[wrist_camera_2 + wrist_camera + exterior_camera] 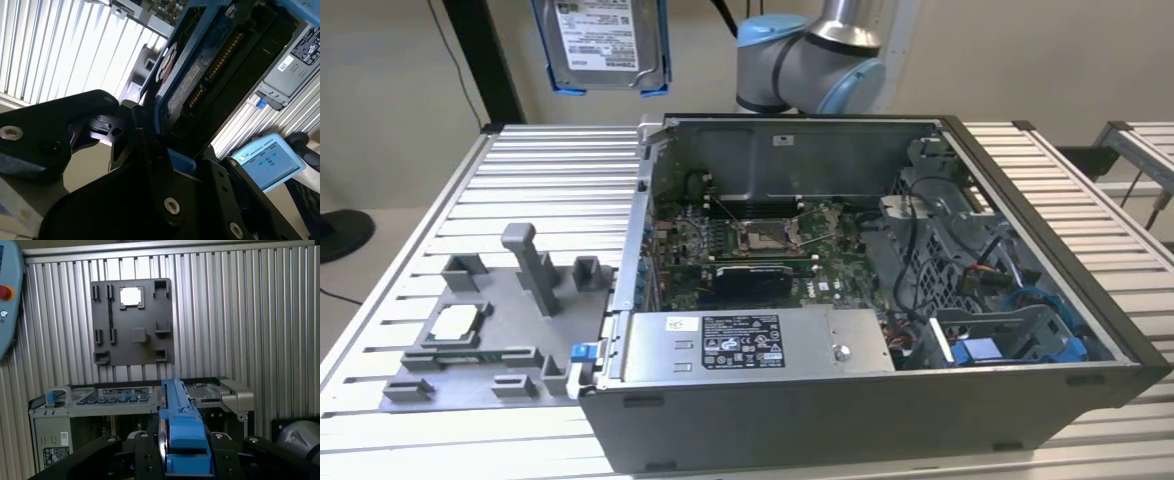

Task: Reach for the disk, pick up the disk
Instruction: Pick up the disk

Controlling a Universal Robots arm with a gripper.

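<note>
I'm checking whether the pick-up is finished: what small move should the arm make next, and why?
Probably none beyond holding the grip: the disk hangs high above the table, clear of the computer case, clamped in the gripper.

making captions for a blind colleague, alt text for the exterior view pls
A disk with blue rails hangs in the air, high over a ribbed table that bears an open computer case. A grey fixture plate lies beside the case, at the exterior view's left.

The tool [184,447] clamps the disk [604,42], arm [817,62] raised.
</note>
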